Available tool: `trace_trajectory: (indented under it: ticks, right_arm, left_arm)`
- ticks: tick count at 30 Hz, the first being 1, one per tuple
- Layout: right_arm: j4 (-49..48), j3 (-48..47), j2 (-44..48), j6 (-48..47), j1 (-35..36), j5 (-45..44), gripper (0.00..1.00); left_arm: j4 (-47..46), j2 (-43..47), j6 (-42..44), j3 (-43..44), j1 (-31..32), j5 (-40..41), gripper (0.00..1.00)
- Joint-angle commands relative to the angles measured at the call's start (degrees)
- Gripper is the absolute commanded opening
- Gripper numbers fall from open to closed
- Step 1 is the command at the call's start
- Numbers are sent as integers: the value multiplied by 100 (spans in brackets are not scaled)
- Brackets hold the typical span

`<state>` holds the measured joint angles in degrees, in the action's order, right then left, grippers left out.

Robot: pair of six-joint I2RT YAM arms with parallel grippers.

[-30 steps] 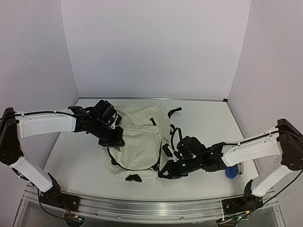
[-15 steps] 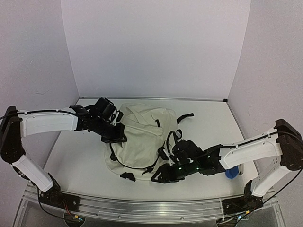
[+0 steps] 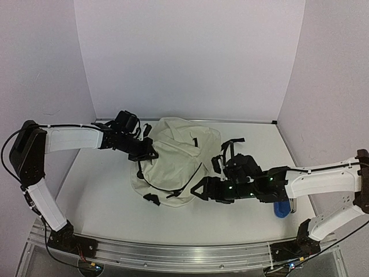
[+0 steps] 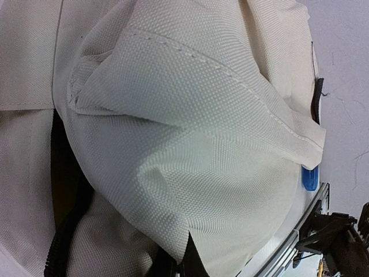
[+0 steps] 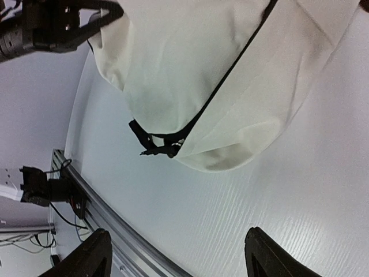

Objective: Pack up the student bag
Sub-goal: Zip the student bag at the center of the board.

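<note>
The right gripper (image 5: 176, 261) has its black jaws spread wide and empty over the finely ridged white table (image 5: 277, 184), just beside the cream woven-canvas backpack (image 3: 173, 164) with black zipper trim, which is slumped mid-table. The left gripper (image 3: 142, 153) has its jaws pressed together, pinching the backpack's puckered left edge. A small blue object (image 3: 281, 209) lies under the right arm.

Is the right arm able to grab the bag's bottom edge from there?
Probably yes. The right gripper is open and faces the student bag, with only bare table between them.
</note>
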<state>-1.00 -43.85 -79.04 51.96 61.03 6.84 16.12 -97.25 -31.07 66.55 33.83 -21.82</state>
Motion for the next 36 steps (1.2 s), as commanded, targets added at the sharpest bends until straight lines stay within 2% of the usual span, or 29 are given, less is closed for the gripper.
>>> trace_trajectory:
  ticks: [1,3,5,10,13,19,23,28,36]
  right_arm:
    - [65,90,358,127,-492,-470,79]
    - [56,86,414,121,-635,-568,79]
    - [59,64,442,85,-730,-640,79]
    - [64,57,451,26,-890,-675,79]
    - [59,29,439,16,-962,-657,79]
    - [57,-142,257,53,-1005,-678,77]
    - [51,-214,98,124,-1008,-679,74]
    - [20,-240,-21,204,-1007,-617,73]
    - [3,-238,-23,227,-1005,-599,73]
  left_arm:
    - [-447,-231,660,812,-113,-234,7]
    - [-331,-260,772,982,-114,-310,25]
    - [-272,-144,827,927,-105,-279,53]
    - [-376,764,872,45,137,143,80]
    - [-226,1416,966,-508,591,749,89]
    - [-26,2457,508,-1457,1164,1173,91]
    - [-378,2810,77,-2109,1257,800,83]
    - [-1059,2494,-321,-2451,1448,351,69]
    - [-1455,1494,-200,-2153,1566,14,53]
